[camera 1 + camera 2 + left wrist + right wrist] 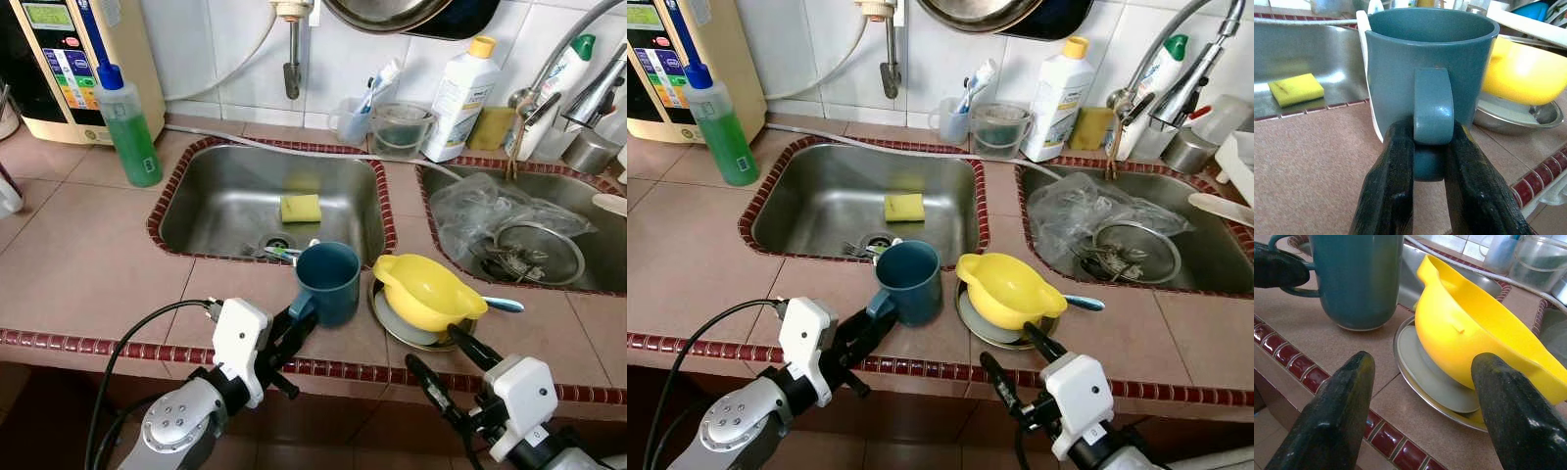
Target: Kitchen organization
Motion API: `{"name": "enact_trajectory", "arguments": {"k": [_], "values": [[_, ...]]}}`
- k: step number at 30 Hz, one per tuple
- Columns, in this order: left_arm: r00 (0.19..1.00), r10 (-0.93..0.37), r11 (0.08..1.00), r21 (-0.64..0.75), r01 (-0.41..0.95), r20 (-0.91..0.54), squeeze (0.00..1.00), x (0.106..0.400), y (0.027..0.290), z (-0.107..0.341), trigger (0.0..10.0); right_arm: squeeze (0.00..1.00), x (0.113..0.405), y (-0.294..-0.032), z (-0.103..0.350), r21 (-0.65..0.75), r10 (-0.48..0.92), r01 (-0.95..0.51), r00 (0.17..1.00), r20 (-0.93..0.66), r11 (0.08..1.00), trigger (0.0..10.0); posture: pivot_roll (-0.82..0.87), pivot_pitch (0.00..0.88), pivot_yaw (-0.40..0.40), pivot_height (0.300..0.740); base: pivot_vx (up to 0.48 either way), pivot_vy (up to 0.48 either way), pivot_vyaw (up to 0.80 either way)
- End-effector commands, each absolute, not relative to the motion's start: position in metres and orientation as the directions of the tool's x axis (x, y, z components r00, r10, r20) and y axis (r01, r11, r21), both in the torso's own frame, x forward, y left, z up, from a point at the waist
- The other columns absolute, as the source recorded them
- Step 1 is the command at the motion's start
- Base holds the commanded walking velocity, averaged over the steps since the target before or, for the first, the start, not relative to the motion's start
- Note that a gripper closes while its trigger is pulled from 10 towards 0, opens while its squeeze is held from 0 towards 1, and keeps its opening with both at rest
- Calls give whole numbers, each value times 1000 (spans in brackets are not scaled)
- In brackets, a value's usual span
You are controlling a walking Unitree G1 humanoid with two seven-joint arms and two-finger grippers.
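Note:
A teal mug (328,282) stands upright on the tiled counter, just in front of the left sink (206,211). My left gripper (297,321) is shut on the mug's handle (1433,110), one black finger on each side. To the mug's right a yellow bowl (424,290) rests tilted on a grey plate inside a metal dish (1415,382). My right gripper (434,349) is open at the counter's front edge, level with the bowl and a little short of it, with nothing between its fingers (1337,416).
A yellow sponge (301,208) and a toothbrush lie in the left sink. The right sink (588,196) holds a plastic bag and a strainer. A green soap bottle (129,127), a microwave oven (69,59), a white bottle (462,98) and cups line the back.

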State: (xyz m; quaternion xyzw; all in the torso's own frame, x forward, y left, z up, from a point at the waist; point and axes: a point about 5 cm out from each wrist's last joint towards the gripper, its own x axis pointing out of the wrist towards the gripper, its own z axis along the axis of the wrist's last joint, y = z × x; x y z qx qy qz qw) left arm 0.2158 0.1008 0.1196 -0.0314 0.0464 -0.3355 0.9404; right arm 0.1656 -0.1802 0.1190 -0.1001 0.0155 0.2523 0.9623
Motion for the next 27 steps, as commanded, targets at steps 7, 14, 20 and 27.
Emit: {"name": "enact_trajectory", "arguments": {"k": [7, 14, 20, 27], "values": [[774, -632, 773, -86, 629, -16, 0, 225, 103, 129, 0, 0, 165, -181, 124, -195, 496, -499, 866, -68, 844, 10000, -122, 59, -38, 740, 0, 0, 0], [799, -602, 798, -42, 602, 13, 0, 242, 111, 137, 3569, 0, 167, -176, 128, -170, 532, -532, 845, -51, 830, 10000, -120, 55, -40, 740, 0, 0, 0], [789, -613, 789, -3, 614, 40, 0, 251, 115, 146, 10000, 0, 169, -170, 136, -173, 559, -554, 829, -28, 814, 10000, -121, 49, -39, 740, 0, 0, 0], [785, -618, 786, 60, 615, 44, 0, 265, 126, 150, 10000, 0, 176, -162, 156, -197, 582, -565, 812, 40, 801, 10000, -124, 43, -36, 740, 0, 0, 0]]}}
